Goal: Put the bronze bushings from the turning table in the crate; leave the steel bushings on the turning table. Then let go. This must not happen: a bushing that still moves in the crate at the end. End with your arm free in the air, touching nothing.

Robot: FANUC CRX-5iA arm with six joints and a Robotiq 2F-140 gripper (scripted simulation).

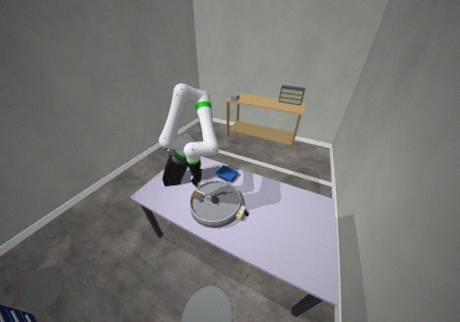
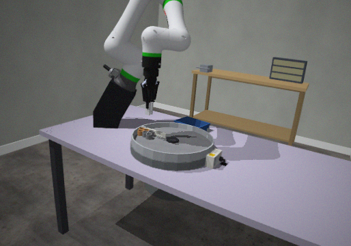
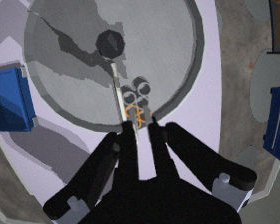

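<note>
The round grey turning table (image 1: 216, 202) (image 2: 172, 144) (image 3: 114, 43) sits on the lilac table. At its rim by the arm stands a small cluster: bronze bushings (image 1: 196, 194) (image 2: 140, 130) (image 3: 138, 116) and, beside them toward the hub, steel bushings (image 2: 149, 134) (image 3: 138, 90). My gripper (image 1: 195, 183) (image 2: 149, 111) (image 3: 139, 114) hangs straight down above that cluster, well clear of it. Its fingers are partly open, with nothing between them. The blue crate (image 1: 227, 173) (image 2: 191, 122) (image 3: 11, 99) lies on the table just behind the turning table.
A black hub (image 3: 111, 43) with a thin bar sits at the turning table's centre. A small control box (image 2: 214, 158) is fixed to its rim. The arm's black base (image 2: 113, 103) stands at the table's back left. A wooden shelf (image 2: 249, 102) stands farther back.
</note>
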